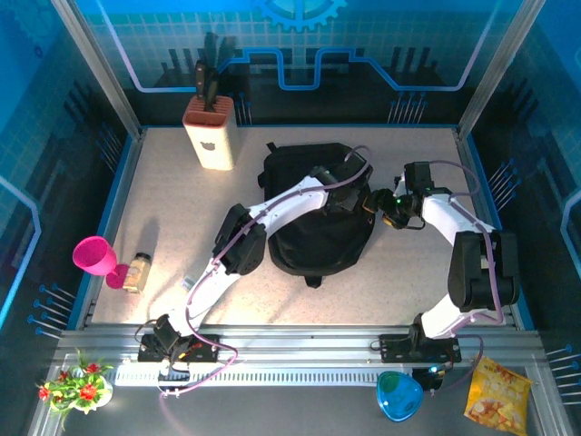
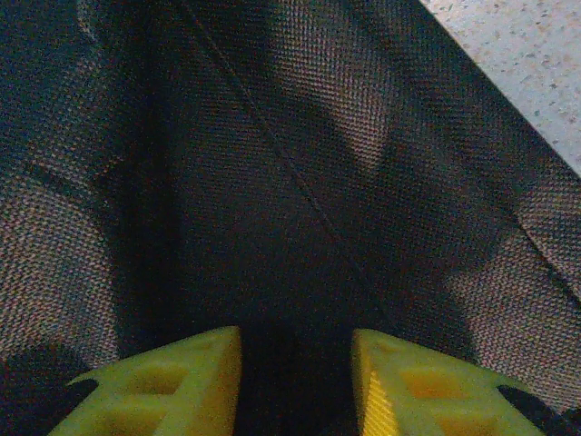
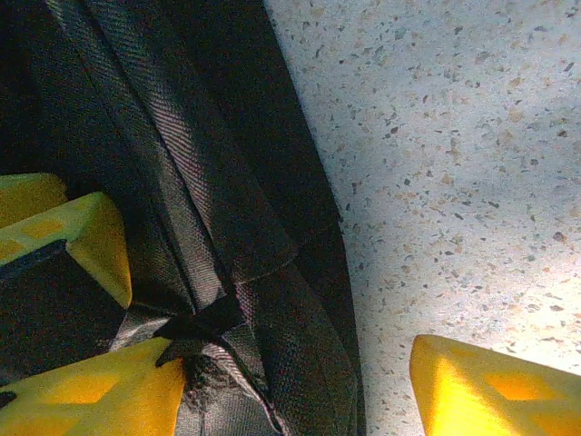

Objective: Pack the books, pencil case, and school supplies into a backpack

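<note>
Left arm reaches from its near-left base, elbow bent over the speckled tabletop, forearm running right across the large black soft fabric backpack. The left gripper points down at the bag's right side. Its yellow fingers sit part-way apart with dark weave filling the gap; cannot tell whether they pinch the fabric or only rest near it. Right arm is folded up from near-right, forearm pointing left, with the right gripper at the backpack's right edge, just beside the left one. The right fingers are spread wide with nothing clamped: one lies against black fabric beside a woven black strap, the other is over bare tabletop. Backpack lies flat mid-tabletop, slightly right of centre. Cream knife block with dark handles stands far-left, well apart from the bag. Pink plastic cup and small tan jar sit together at the left edge. In the top view the left arm covers the bag's upper right, hiding what lies under them. The left wrist view is too close and dark to tell which panel it faces.
</note>
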Controlling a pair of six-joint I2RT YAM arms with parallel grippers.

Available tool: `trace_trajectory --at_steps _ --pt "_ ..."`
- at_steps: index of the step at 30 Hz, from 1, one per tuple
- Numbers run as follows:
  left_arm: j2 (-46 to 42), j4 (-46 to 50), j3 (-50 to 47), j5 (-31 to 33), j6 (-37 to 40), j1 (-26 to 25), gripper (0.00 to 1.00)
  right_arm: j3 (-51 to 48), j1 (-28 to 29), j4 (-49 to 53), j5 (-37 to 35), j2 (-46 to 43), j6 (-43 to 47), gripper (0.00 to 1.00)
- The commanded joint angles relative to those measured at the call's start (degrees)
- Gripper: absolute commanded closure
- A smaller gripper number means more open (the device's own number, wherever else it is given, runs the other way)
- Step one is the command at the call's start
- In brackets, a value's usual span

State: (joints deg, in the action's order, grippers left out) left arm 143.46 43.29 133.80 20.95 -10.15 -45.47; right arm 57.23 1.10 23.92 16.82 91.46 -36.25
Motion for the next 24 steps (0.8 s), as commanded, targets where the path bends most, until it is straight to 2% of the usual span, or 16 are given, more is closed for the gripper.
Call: trace_trajectory --at_steps 1,3,5,9,12,17,24 --pt "1.5 1.9 1.7 7.0 0.7 0.3 0.61 -0.2 0.6 0.3 -0.8 1.1 -0.2 0.33" --pt "1.6 2.4 1.6 7.7 0.5 0.3 0.62 -0.1 0.9 0.6 -1.0 1.6 -0.2 0.33" --pt "2.1 3.2 1.3 9.0 -0.1 0.2 0.68 0.0 1.2 0.9 -1.5 2.0 -0.4 0.34" --pt "2.5 4.7 1.6 9.7 -1.7 0.2 0.86 -0.2 1.2 1.6 -2.9 2.4 -0.8 0.39" --pt "0.5 4.5 1.8 7.4 -2.8 0.3 0.94 -0.2 1.3 2.2 -3.7 2.5 -0.9 0.44" --pt "-4.8 4.0 0.8 2.4 -5.2 0.3 1.0 -0.2 2.2 3.1 -5.2 2.7 -0.5 0.47" --pt "-13.3 -1.2 -9.0 -2.5 -8.0 0.3 1.0 -0.3 2.9 3.7 -6.9 3.1 -0.4 0.48"
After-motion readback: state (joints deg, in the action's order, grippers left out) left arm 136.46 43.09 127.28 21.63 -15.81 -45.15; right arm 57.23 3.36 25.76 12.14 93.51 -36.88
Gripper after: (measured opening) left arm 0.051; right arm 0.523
